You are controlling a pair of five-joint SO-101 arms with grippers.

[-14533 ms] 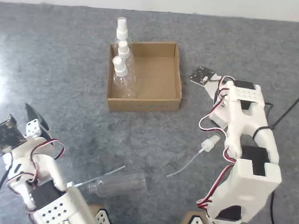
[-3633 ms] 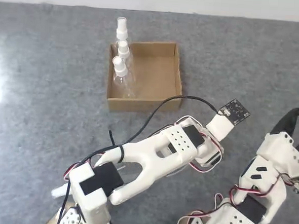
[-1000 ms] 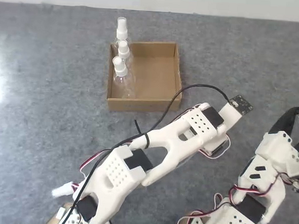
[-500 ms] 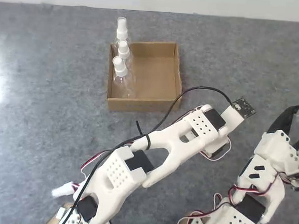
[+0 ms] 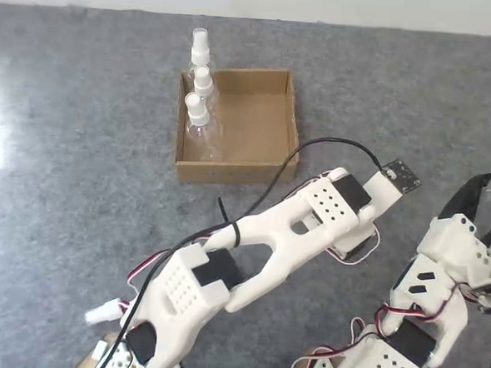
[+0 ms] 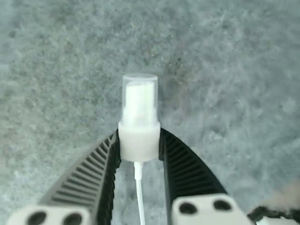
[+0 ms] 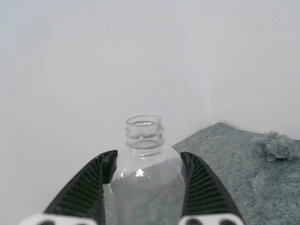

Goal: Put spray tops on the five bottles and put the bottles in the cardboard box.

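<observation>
In the left wrist view, the left tool [image 6: 138, 143] was clamped on the collar of a white spray top [image 6: 138, 117]. The top's thin tube ran back between the fingers, above the grey bench [image 6: 234, 70]. The right tool [image 7: 145, 164] gripped an uncapped clear bottle [image 7: 144, 136] by its shoulders, at the right edge of the high view. The cardboard box [image 5: 234, 172] sat upper centre, with 3 capped bottles [image 5: 197, 114] lined along its left wall.

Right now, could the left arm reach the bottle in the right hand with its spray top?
Probably yes: the left hand holds the spray top near the right hand, whose bottle has an open, unobstructed neck.
</observation>
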